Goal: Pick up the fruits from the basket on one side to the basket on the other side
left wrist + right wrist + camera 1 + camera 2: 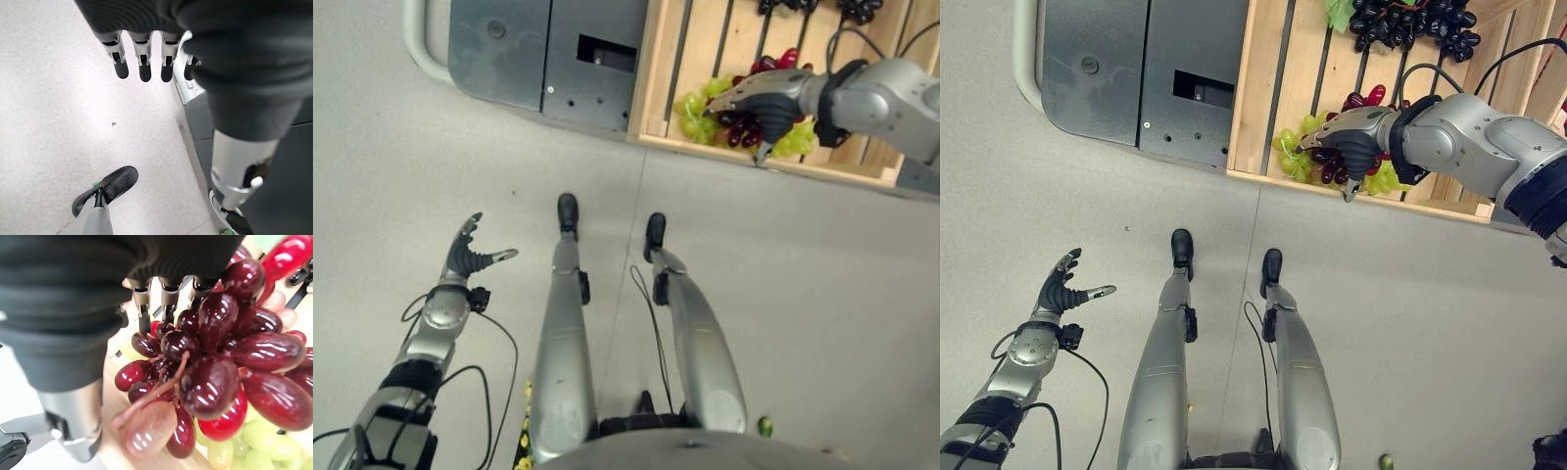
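The right hand reached in from about three o'clock over the near edge of a slatted wooden crate that sat at roughly one o'clock in the head views. Its fingers were spread open over a bunch of dark red grapes, and the right wrist view showed the bunch pressed close against the palm, its brown stem jutting toward the camera. Whether the bunch had left the crate floor could not be told. Green grapes lay in the crate touching the red bunch, some at its nine o'clock side and more just under the hand toward four o'clock. A cluster of black grapes rested deeper in the crate at twelve o'clock, well apart from the hand. A dark grey metal unit with a rectangular cut-out stood just beside the crate, at about eleven o'clock. The left hand hung over bare grey floor at about eight o'clock, well apart from the crate, with its fingers straight, spread and holding nothing. One small green grape lay alone on the floor near five o'clock.
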